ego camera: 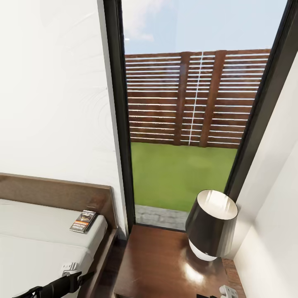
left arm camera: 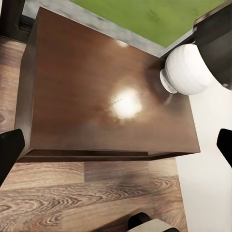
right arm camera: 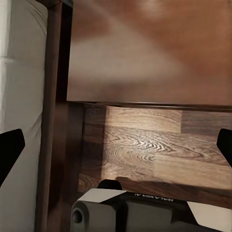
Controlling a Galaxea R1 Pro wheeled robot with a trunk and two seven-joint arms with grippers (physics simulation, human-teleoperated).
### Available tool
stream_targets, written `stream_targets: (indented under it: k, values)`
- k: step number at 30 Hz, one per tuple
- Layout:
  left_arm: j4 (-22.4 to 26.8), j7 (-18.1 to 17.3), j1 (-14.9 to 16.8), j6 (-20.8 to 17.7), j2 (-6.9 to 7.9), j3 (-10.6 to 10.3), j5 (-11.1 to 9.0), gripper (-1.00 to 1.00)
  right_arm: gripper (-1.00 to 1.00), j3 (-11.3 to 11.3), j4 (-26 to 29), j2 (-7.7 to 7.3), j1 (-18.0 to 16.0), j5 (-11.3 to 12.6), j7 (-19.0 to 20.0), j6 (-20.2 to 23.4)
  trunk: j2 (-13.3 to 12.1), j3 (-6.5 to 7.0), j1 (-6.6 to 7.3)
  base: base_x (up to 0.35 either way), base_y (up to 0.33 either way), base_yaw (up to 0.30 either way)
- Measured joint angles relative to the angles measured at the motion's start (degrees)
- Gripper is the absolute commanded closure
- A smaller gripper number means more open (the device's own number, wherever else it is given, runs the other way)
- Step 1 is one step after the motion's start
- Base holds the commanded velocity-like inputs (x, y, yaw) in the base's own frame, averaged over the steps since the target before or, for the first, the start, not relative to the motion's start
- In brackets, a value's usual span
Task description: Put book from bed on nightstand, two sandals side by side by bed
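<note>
Head view: the book (ego camera: 83, 221) lies on the bed (ego camera: 37, 231) near the headboard; a lamp (ego camera: 211, 225) stands on the nightstand (ego camera: 161, 265) by the window (ego camera: 186, 124). Left wrist view: left gripper (left arm camera: 116, 147) spread, empty, above the nightstand. Right wrist view: right gripper (right arm camera: 116, 145) spread, empty, over floor (right arm camera: 145, 150).

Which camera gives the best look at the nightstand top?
The left wrist view: the nightstand top shows almost whole from above, with the lamp base at one corner. The head view cuts off its near part, the right wrist view blurs it.
</note>
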State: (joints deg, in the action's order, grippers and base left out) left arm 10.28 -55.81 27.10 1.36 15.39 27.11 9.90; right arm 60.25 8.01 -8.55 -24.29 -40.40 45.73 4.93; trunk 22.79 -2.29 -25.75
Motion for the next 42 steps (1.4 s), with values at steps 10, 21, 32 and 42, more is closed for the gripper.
stream_targets:
  k: [10, 21, 32, 42]
  values:
    - [0.0, 0.0, 0.0, 0.0, 0.00, 0.1, 0.0, -1.00, -1.00, 0.0, 0.0, 0.00, 0.0, 0.0, 0.0, 0.0, 0.0, 0.24, 0.00, 0.000, 0.000, 0.000]
    - [0.0, 0.0, 0.0, 0.0, 0.00, 0.0, 0.0, -1.00, -1.00, 0.0, 0.0, 0.00, 0.0, 0.0, 0.0, 0.0, 0.0, 0.58, 0.01, 0.148, 0.000, 0.000]
    - [0.0, 0.0, 0.0, 0.1, 0.00, 0.0, 0.0, -1.00, -1.00, 0.0, 0.0, 0.00, 0.0, 0.0, 0.0, 0.0, 0.0, 0.58, 0.03, 0.100, 0.000, 0.000]
    - [0.0, 0.0, 0.0, 0.1, 0.00, 0.0, 0.0, -1.00, -1.00, 0.0, 0.0, 0.00, 0.0, 0.0, 0.0, 0.0, 0.0, 0.58, 0.02, 0.161, 0.000, 0.000]
